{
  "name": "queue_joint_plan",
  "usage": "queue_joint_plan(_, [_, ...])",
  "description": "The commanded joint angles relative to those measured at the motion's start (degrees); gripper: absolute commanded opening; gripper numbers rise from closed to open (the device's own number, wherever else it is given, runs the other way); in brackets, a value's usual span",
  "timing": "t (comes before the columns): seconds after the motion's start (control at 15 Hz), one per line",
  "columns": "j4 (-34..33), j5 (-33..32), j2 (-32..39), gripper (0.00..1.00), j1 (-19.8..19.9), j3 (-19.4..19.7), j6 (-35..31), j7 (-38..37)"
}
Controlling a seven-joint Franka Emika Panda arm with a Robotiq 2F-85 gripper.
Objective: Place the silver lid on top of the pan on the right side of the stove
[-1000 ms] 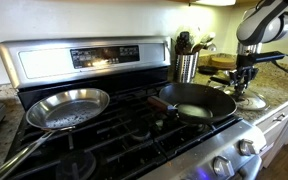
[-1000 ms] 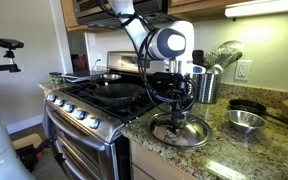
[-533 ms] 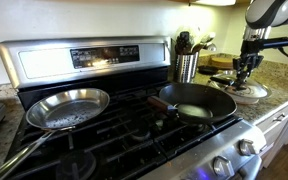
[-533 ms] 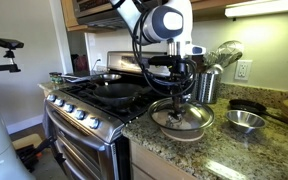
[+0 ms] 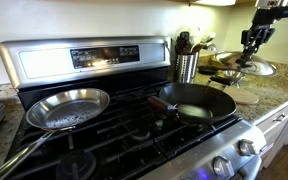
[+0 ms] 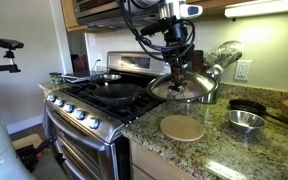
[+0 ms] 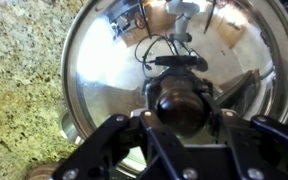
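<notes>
My gripper (image 7: 181, 112) is shut on the dark knob of the silver lid (image 7: 114, 60), which fills the wrist view. The lid hangs in the air above the granite counter in both exterior views (image 5: 254, 69) (image 6: 184, 88), with the gripper (image 5: 248, 58) (image 6: 176, 72) on its knob. The black pan (image 5: 197, 101) sits on the stove's (image 5: 94, 58) near-counter burner; it also shows in an exterior view (image 6: 112, 89). The lid is off to the counter side of the pan, apart from it.
A shiny steel frying pan (image 5: 68, 108) sits on the other burner. A round tan trivet (image 6: 182, 127) lies on the counter under the lid. A utensil holder (image 5: 187, 64), a metal bowl (image 6: 245, 121) and a small dark pan (image 6: 248, 106) stand nearby.
The gripper has lifted the silver lid off the round trivet on the counter and raised it well above the counter. The trivet now lies uncovered.
</notes>
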State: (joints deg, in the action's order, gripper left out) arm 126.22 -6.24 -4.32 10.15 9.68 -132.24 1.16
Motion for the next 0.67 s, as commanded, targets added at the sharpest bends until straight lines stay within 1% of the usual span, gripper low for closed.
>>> queue_joint_plan(0.0, [0.99,0.44,-5.22,0.21,-1.73,-1.68,2.16,1.83])
queue_joint_plan(0.33, [-0.18,1.69,-6.57,0.21,-6.14,-5.96,3.01,4.47])
queue_joint_plan(0.6, [-0.57,3.38,-4.99,0.21,-10.88,-9.66,1.92,8.15])
